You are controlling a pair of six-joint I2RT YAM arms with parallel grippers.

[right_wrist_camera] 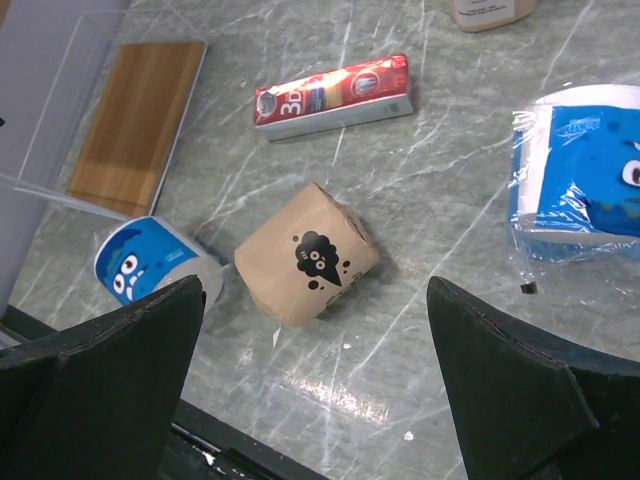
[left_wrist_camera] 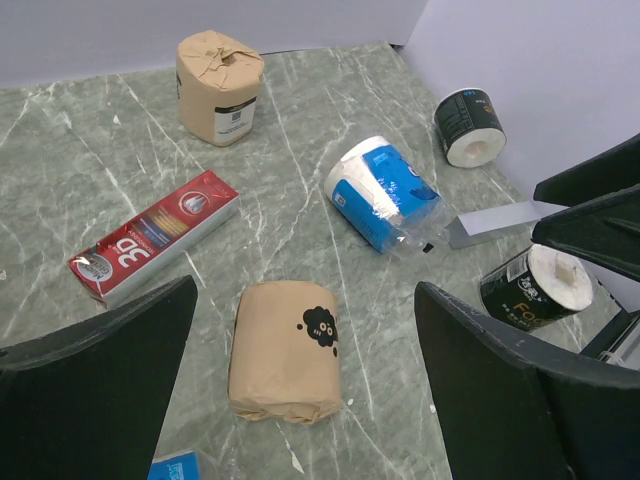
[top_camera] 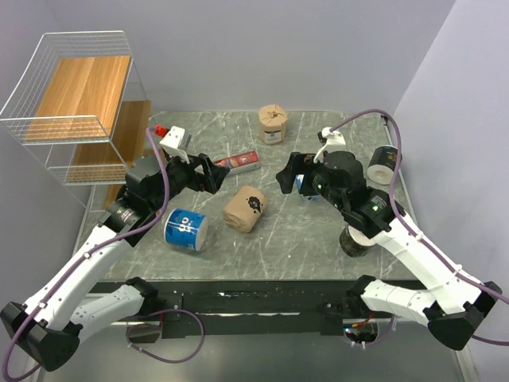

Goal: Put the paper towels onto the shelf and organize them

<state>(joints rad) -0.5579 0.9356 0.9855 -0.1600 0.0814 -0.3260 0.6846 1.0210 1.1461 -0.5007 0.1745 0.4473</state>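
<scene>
Both claws wide open, gripping nothing. Left claw (top_camera: 208, 173) and right claw (top_camera: 288, 177) face each other over mid-worktop (top_camera: 278, 239), arms angled in from the near corners. We see a kraft roll (top_camera: 245, 208) on its side between them, with bare room around it. Second kraft roll (top_camera: 273, 123) stands upright near the far edge. One blue roll (top_camera: 185, 229) sits by the left arm, another blue roll (left_wrist_camera: 382, 192) under the right claw. Dark roll (top_camera: 384, 165) hugs the right edge, second dark roll (left_wrist_camera: 540, 285) under the right forearm. Shelf (top_camera: 79, 95) is at the far-left corner, red box (top_camera: 238, 163) just right of it.

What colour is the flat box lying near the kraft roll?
The box is red, with white 3D lettering; it shows best in the left wrist view.
</scene>
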